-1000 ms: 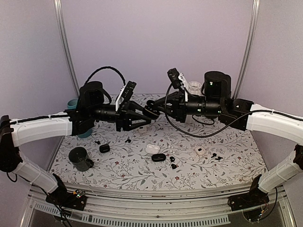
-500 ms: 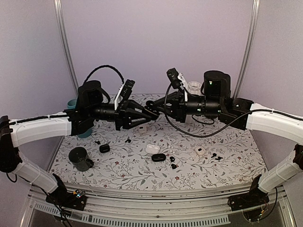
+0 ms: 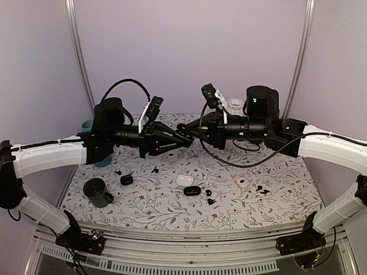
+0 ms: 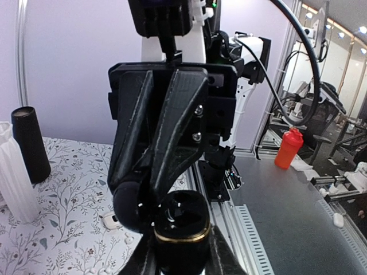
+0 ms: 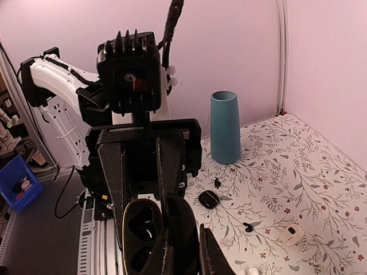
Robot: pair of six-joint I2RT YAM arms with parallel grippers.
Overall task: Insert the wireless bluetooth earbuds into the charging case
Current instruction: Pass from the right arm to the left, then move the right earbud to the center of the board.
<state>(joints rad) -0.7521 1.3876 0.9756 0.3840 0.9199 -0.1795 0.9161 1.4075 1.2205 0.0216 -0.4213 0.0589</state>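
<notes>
An open black charging case with a gold rim (image 3: 184,133) hangs in mid-air above the table's back half, between both arms. My left gripper (image 3: 180,139) is shut on the case's body (image 4: 180,229). My right gripper (image 3: 188,129) is shut on the hinged lid (image 5: 187,229). The two wells (image 5: 139,235) look dark, and I cannot tell what is inside. Tiny black earbuds lie on the floral table, one (image 3: 155,169) left of centre, two (image 3: 209,196) near the middle and one (image 5: 247,227) in the right wrist view.
Other cases lie on the table: black ones (image 3: 127,180) (image 3: 192,191), white ones (image 3: 184,179) (image 3: 241,183). A black cup (image 3: 96,192) stands front left, a teal vase (image 5: 225,127) back left, a white ribbed vase (image 4: 14,177) and a black cylinder (image 4: 27,143) at the back.
My left gripper has closed on the case's body. The right arm has stayed in place.
</notes>
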